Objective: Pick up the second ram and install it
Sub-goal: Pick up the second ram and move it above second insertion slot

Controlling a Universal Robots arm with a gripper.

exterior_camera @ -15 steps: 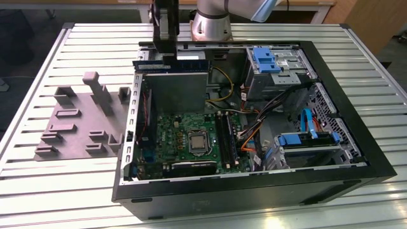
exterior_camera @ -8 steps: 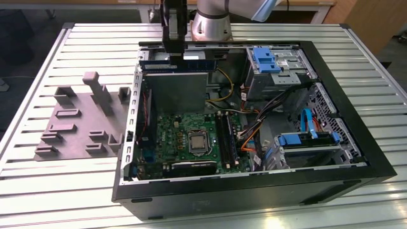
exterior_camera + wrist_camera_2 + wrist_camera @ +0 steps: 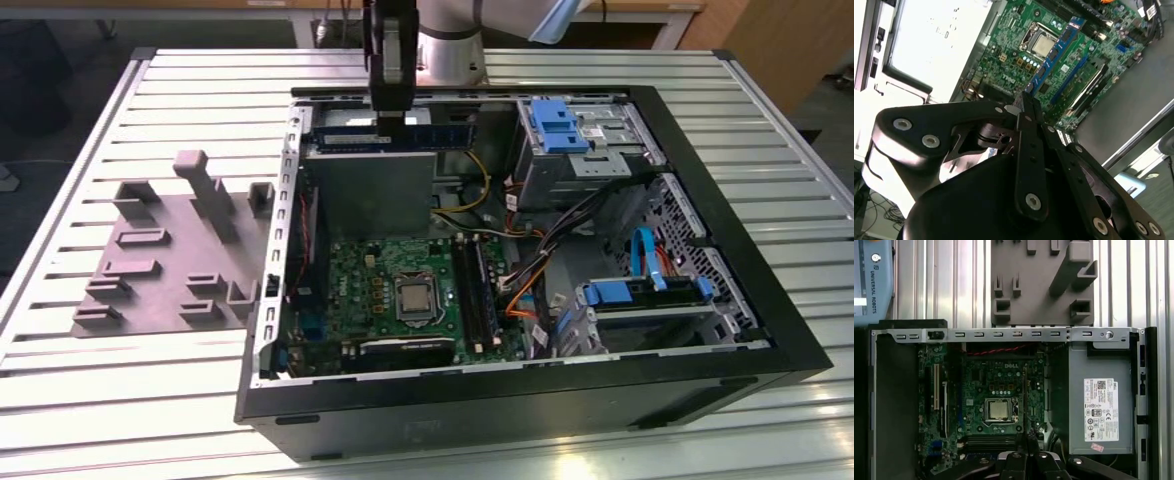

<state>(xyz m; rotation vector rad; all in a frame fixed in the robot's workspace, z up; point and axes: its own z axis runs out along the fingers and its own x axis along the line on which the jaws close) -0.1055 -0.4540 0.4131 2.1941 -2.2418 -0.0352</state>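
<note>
So here's what we're seeing: the hand (image 3: 388, 122) is clenched on the second ram (image 3: 438, 135), fingers pinched tight near the middle of it. In the exterior view the stick pokes out sideways from the fingers on both sides, up in the air over the far end of the open computer case (image 3: 747, 330), just past the grey power supply (image 3: 371, 190). It's not touching anything else as far as we can tell.

In the second wrist view the hand (image 3: 1025, 100) has the blue-green board of the second ram (image 3: 1054, 52) sticking straight out between its fingers, black chips showing, with the motherboard (image 3: 1004, 55) and its processor (image 3: 1043, 45) well below. The long memory slots (image 3: 1086, 87) sit beside the processor, apart from the stick. In the first wrist view we get the second ram (image 3: 1025, 400) edge-on, a thin dark line coming out of the hand (image 3: 1026, 442).

On writing: the power supply carries a white label (image 3: 1101, 410) crammed with small print and marks, and there's white lettering on the motherboard. The grey moulded tray (image 3: 160, 250) sits on the slatted desk (image 3: 134, 400) beside the case.
</note>
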